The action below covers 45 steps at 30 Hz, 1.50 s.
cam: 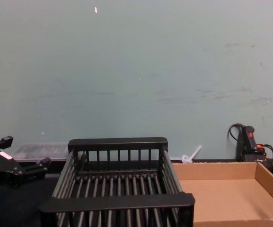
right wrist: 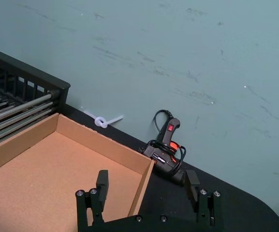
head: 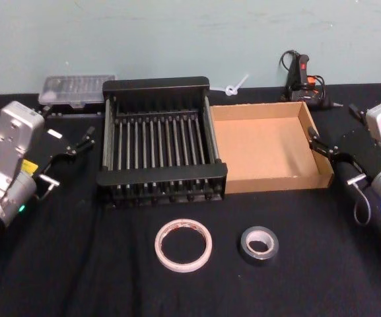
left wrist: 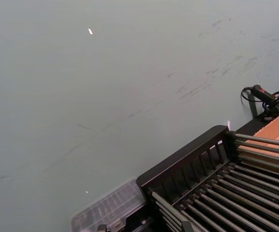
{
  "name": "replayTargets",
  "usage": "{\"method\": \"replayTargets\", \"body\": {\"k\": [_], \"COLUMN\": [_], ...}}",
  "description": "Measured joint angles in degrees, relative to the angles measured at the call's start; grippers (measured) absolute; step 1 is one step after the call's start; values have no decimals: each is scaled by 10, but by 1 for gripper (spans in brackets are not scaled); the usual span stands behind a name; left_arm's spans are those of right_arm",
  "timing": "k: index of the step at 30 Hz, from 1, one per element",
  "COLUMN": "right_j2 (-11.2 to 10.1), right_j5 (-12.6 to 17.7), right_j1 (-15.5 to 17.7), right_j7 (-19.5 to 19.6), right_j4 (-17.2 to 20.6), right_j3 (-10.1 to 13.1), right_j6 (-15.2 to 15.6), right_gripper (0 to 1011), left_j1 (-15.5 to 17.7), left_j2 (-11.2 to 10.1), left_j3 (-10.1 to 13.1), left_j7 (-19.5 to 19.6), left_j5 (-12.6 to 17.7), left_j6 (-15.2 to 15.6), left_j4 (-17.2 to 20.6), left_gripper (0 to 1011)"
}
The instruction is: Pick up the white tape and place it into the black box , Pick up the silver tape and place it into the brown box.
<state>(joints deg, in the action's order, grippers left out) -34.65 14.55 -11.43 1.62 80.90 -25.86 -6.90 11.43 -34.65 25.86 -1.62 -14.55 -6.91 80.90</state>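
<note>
The white tape (head: 183, 246) lies flat on the black cloth near the front, with the smaller silver tape (head: 260, 245) just to its right. Behind them stand the black box (head: 157, 84) (cam: 117, 203), a slatted crate, and to its right the brown box (head: 276, 179) (right wrist: 57, 169), a shallow tray; nothing lies in either. My left gripper (head: 68, 129) (cam: 23, 151) hovers open to the left of the crate. At the tray's right wall my right gripper (head: 335, 125) (right wrist: 146, 183) is open, holding nothing. Both grippers are well behind the tapes.
A clear plastic case (head: 76, 89) sits at the back left behind the crate. A black and red glue gun (head: 302, 79) (right wrist: 168, 145) with its cord lies at the back right, and a white zip tie (head: 233, 87) lies between. A teal wall closes the back.
</note>
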Motion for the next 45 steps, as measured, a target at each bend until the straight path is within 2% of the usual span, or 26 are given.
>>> {"method": "replayTargets", "body": {"k": [45], "right_j2": [0], "right_j5": [0], "right_j1": [0], "right_j7": [0], "right_j4": [0], "right_j3": [0], "right_j6": [0], "right_gripper": [1002], "left_j1": [0], "left_j2": [0], "left_j3": [0], "left_j7": [0], "left_j5": [0], "left_j6": [0], "left_j4": [0], "left_gripper": [1001]}}
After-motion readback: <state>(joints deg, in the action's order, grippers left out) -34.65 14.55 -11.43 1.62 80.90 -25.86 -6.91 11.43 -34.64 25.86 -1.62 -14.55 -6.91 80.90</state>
